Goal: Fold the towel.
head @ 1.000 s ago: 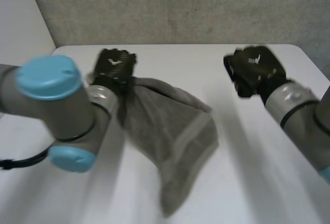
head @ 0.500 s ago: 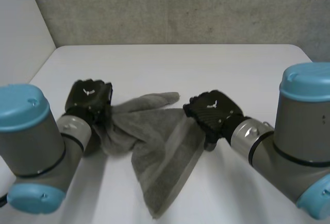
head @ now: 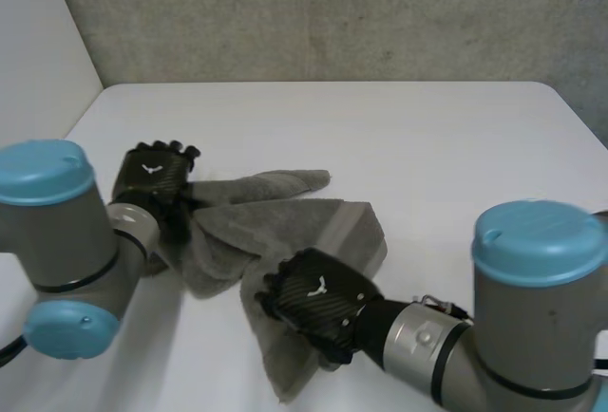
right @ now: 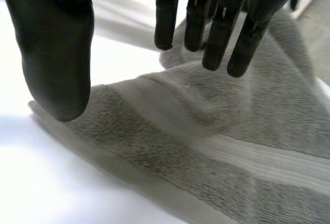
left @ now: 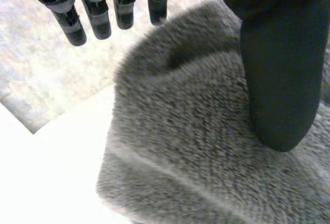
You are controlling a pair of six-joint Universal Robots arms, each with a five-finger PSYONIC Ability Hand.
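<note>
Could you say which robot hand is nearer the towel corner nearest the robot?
Right. The right robot hand is beside that corner; the left robot hand is across the towel.

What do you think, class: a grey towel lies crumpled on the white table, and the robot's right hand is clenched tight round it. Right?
Not quite. The right hand is open, its fingers straight above the towel, as the right wrist view shows. Grey, crumpled towel and white table are correct.

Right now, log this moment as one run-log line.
towel: crumpled | left hand: open, at its left end | right hand: open, over its near edge
</note>
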